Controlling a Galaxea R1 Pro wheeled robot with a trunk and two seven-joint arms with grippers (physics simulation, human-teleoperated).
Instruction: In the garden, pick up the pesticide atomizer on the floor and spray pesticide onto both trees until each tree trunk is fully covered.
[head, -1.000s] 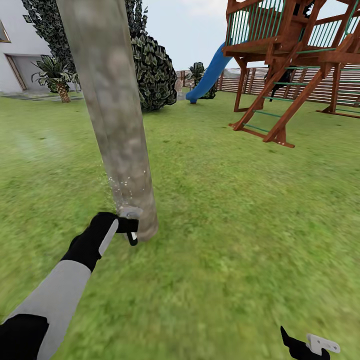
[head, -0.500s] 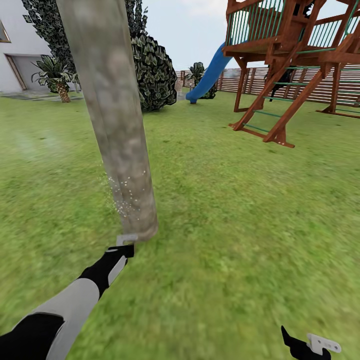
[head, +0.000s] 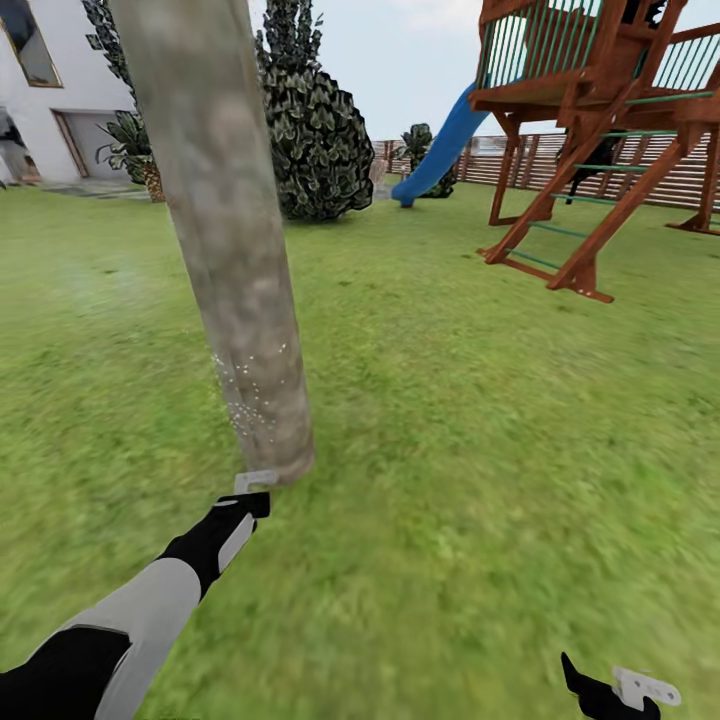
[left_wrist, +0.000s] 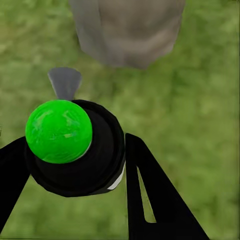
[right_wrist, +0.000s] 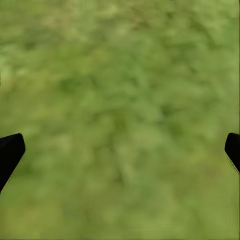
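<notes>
- The right gripper, bottom right corner, fingers wide apart over grass
- The left gripper, lower left, clamped around the black bottle
- Just beyond, the pale trunk carries white specks
- Playset upper right

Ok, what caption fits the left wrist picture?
Left end effector shut on the green-capped pesticide atomizer, aimed at the tree trunk.

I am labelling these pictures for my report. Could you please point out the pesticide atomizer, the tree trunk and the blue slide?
pesticide atomizer (left_wrist: 75, 150): left wrist view, on its black body below the green cap.
tree trunk (head: 225, 230): head view, on the mottled middle of the column.
blue slide (head: 440, 150): head view, on the middle of the chute.
</notes>
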